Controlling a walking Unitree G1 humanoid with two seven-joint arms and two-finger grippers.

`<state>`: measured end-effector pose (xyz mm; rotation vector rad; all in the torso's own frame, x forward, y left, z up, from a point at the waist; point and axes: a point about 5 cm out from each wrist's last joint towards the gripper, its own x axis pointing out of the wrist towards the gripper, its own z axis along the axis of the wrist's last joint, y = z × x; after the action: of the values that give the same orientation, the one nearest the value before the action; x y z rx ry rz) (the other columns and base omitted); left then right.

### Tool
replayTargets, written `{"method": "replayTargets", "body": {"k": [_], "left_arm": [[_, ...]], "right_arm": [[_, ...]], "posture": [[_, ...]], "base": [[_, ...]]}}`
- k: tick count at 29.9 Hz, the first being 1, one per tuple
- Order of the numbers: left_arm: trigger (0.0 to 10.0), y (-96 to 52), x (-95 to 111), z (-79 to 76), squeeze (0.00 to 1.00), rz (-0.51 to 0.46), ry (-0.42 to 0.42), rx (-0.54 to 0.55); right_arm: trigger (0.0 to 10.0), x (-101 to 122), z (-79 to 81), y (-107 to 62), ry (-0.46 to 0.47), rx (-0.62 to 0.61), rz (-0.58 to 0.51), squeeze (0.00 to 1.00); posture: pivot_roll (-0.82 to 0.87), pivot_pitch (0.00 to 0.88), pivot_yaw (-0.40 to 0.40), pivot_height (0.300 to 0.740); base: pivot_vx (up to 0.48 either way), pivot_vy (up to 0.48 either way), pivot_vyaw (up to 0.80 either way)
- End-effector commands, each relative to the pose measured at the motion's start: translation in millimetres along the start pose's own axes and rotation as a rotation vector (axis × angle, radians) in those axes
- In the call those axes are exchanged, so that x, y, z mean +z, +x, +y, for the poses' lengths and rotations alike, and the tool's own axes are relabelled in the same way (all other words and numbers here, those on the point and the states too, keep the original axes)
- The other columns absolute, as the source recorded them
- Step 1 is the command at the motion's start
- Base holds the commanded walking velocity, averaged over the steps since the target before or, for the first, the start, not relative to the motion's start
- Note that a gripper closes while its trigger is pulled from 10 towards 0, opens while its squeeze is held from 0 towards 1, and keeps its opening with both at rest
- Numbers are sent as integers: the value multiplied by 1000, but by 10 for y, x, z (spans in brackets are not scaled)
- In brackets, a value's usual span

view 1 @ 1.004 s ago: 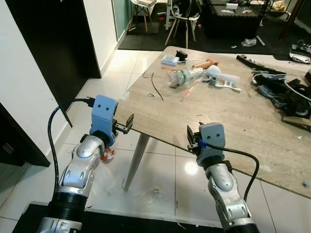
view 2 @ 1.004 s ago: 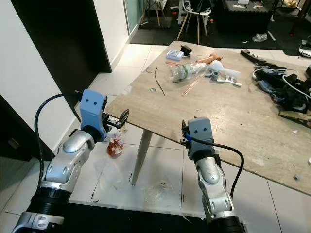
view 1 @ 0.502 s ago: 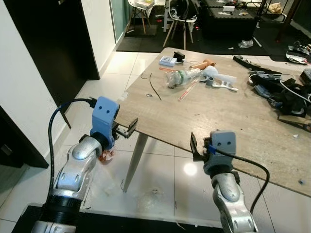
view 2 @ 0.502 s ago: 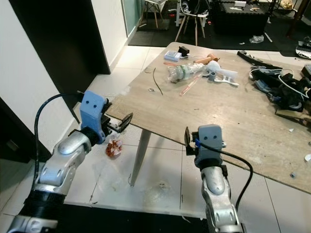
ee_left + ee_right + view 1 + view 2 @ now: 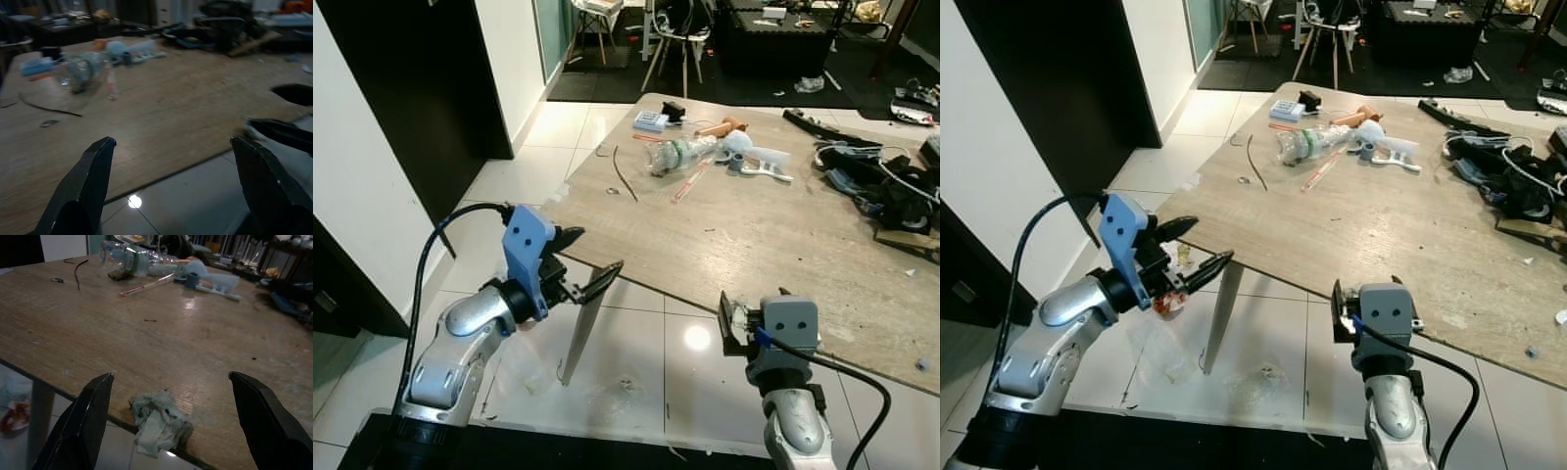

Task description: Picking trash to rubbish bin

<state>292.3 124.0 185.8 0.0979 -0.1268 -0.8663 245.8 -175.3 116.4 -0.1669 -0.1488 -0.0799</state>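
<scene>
The wooden counter (image 5: 773, 225) carried clutter along its far side — a crushed plastic bottle (image 5: 677, 155) among it. Both tools hung spread and empty at its near edge, the left tool (image 5: 590, 266) by the corner, the right tool (image 5: 171, 423) facing a crumpled tissue wad (image 5: 157, 422) on the counter's lip.

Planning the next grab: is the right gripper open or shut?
Open. In the right wrist view its two black fingers stand wide apart, framing a crumpled tissue at the table edge.
</scene>
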Motion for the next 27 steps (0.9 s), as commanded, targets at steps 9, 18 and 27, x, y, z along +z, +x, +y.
{"method": "replayTargets", "body": {"k": [9, 18, 27], "left_arm": [[10000, -12, -76, -70, 0, 50, 5, -44], [10000, 3, -72, -77, 0, 55, 9, -53], [10000, -43, -69, -76, 0, 61, 11, -54]], "right_arm": [[10000, -66, -12, 63, 67, 52, 4, 0], [10000, -180, 73, 138, 160, 131, 65, 0], [10000, -242, 32, 229, 139, 86, 121, 0]], "posture": [[-24, 133, 67, 740], [-15, 123, 70, 740], [-6, 123, 65, 740]], "base": [[0, 0, 0], [0, 0, 0], [0, 0, 0]]}}
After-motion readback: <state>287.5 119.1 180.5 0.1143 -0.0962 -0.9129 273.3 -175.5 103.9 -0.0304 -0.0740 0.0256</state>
